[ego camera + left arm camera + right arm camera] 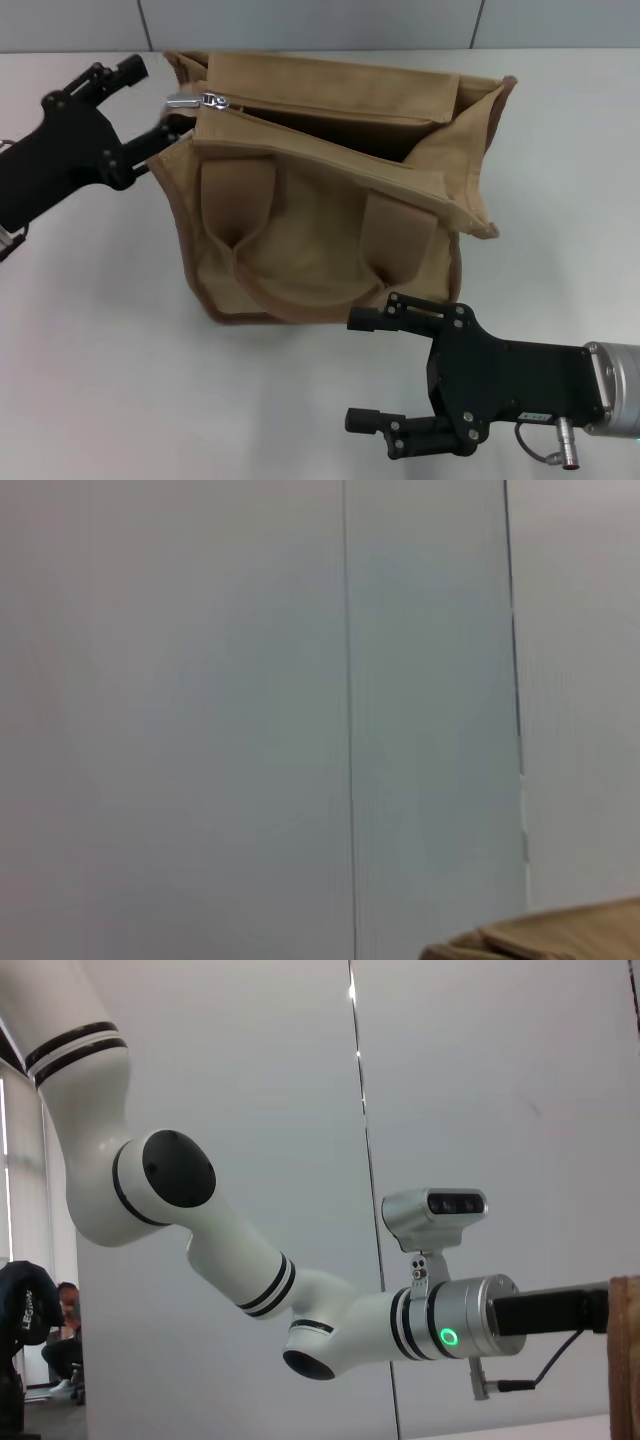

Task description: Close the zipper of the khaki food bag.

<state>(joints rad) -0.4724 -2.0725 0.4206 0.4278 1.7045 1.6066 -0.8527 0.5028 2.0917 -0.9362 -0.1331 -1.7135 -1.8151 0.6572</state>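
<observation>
The khaki food bag (330,190) stands in the middle of the white table in the head view, handles folded on its near side. Its zipper (300,112) is open, and the mouth gapes wider toward the right end. The silver pull tab (183,100) sticks out at the bag's far left end. My left gripper (160,98) is open at that end, with one finger (128,70) behind the tab and the other against the bag's corner. My right gripper (358,370) is open and empty over the table, just in front of the bag. A bag edge shows in the left wrist view (560,935).
The white table (100,380) spreads around the bag, with a grey panelled wall (320,22) behind it. The right wrist view shows my left arm (250,1260) against the wall and a strip of the bag (625,1360).
</observation>
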